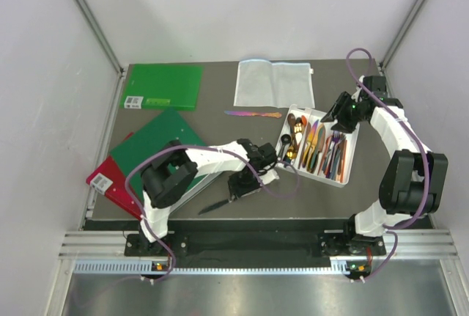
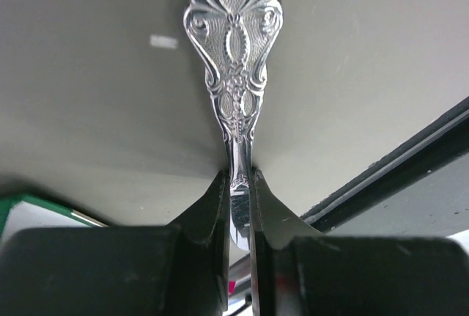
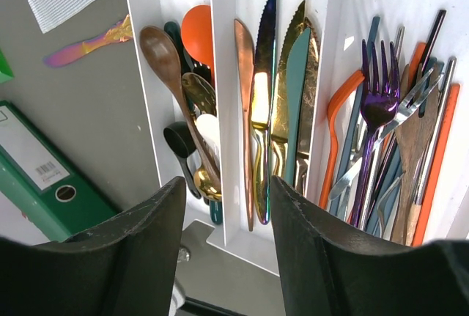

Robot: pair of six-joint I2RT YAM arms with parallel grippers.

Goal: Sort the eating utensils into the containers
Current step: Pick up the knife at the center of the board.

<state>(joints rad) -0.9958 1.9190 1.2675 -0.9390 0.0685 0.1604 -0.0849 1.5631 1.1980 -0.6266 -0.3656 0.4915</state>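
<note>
My left gripper (image 2: 239,177) is shut on a silver utensil (image 2: 234,45) with an ornate scrolled handle, which pokes out past the fingertips over the grey table. From above, that gripper (image 1: 245,184) sits low near the table's front, and a slim dark end of the utensil (image 1: 215,206) sticks out to its lower left. The white divided tray (image 3: 143,52) holds spoons (image 3: 183,89), knives (image 3: 278,89) and forks with chopsticks (image 3: 381,125) in separate compartments. My right gripper (image 3: 227,188) hangs open over one end of the tray, holding nothing. An iridescent utensil (image 1: 253,114) lies on the table left of the tray (image 1: 350,160).
A white mesh sheet (image 1: 275,83) lies at the back. Green books (image 1: 163,86) and a red one (image 1: 106,180) cover the table's left side. The table's front edge (image 2: 396,162) runs close to my left gripper.
</note>
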